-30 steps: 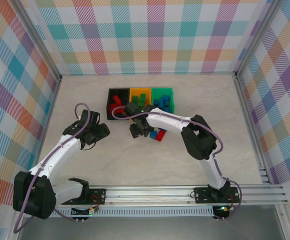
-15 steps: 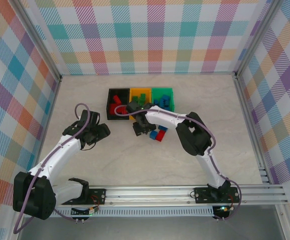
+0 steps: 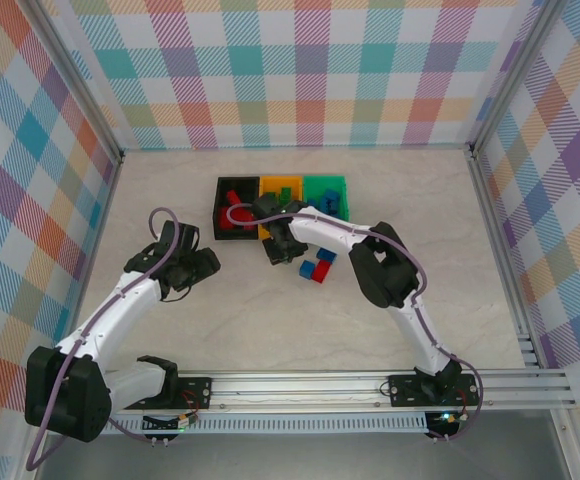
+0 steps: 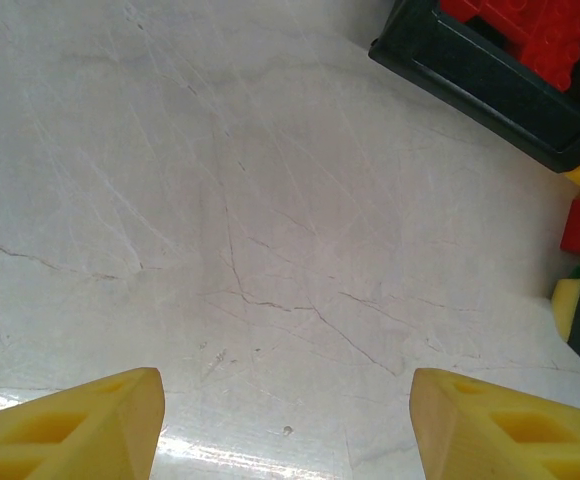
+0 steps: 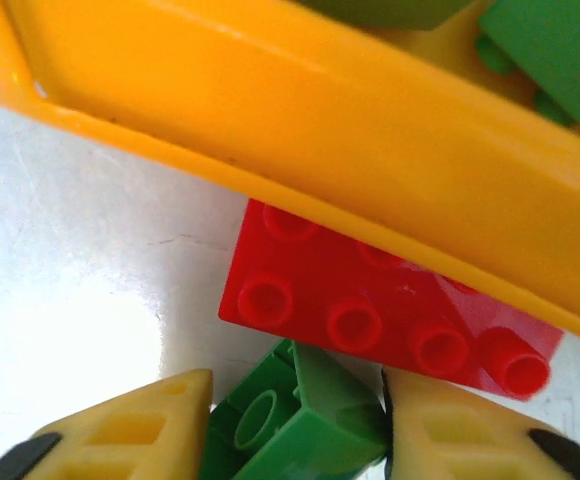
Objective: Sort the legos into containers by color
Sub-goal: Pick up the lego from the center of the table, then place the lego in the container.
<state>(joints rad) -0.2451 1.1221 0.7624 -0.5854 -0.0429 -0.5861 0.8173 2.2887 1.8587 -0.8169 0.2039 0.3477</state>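
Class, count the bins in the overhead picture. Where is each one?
3. In a joined row: the black bin on the left, the orange-yellow bin in the middle, the green bin on the right. None seems hidden.

No text, label, brand, number or sign is being shown legibly in any view; nothing readable is being carried by the legos [image 3: 319,270] or the containers [image 3: 325,180].
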